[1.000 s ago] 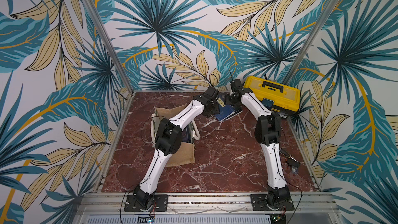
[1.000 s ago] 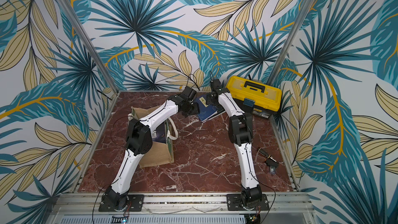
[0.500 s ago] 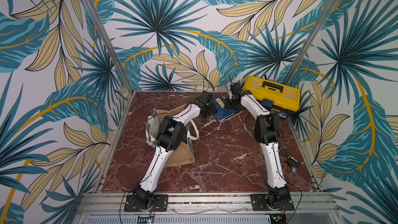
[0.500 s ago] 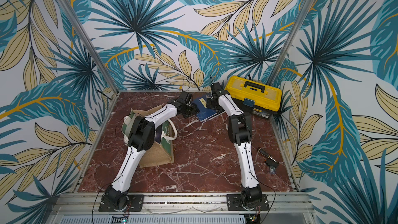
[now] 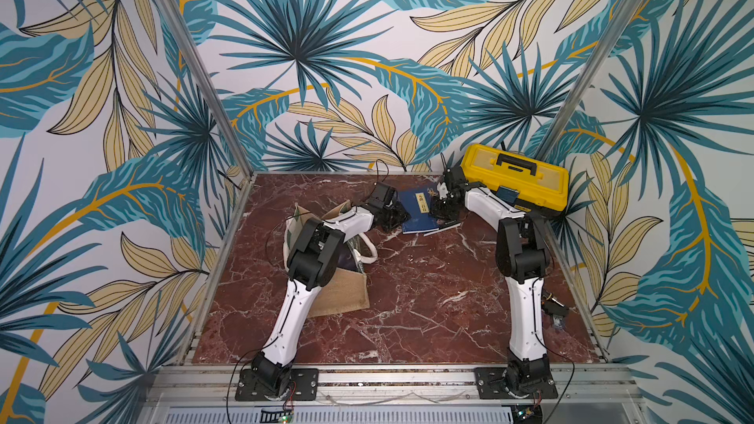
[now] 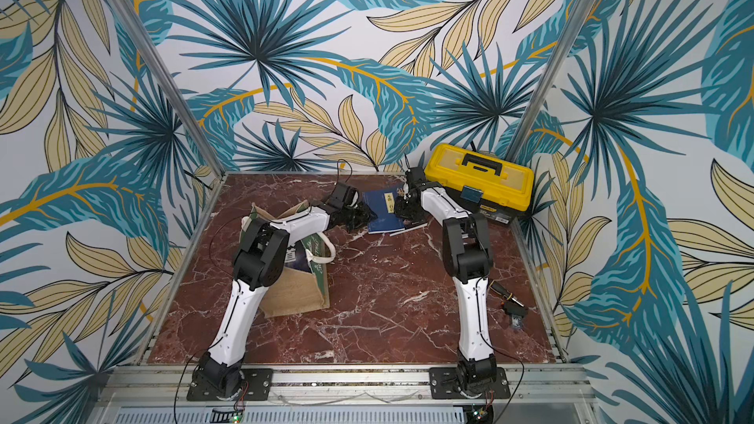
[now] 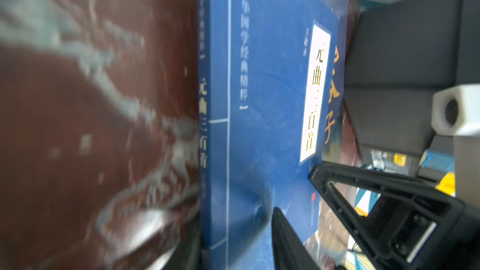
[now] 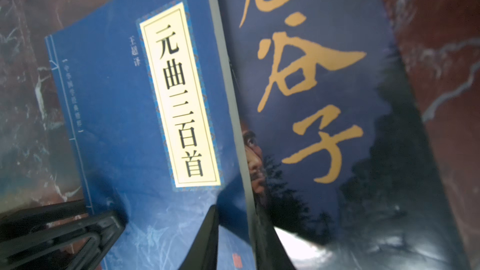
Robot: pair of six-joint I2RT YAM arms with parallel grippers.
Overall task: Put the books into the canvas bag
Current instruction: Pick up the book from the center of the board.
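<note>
Red marble worktop (image 5: 408, 312) is seen with a blue book (image 5: 416, 208) lying atop a darker book (image 8: 337, 125) near the toolbox (image 5: 514, 181), outside the bag (image 5: 342, 295). Since a second ago the left pincer (image 5: 400, 217) and right pincer (image 5: 437, 212) have been brought in at its opposite edges and narrowed; whether either is clamped cannot be told. A two-sided lift is judged imminent.

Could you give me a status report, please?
Left gripper at spine edge, right gripper at opposite edge of blue paperback with cream title strip; grip unconfirmed. It lies atop dark navy gold-lettered book. Left elbow hangs over tan burlap canvas bag.
</note>
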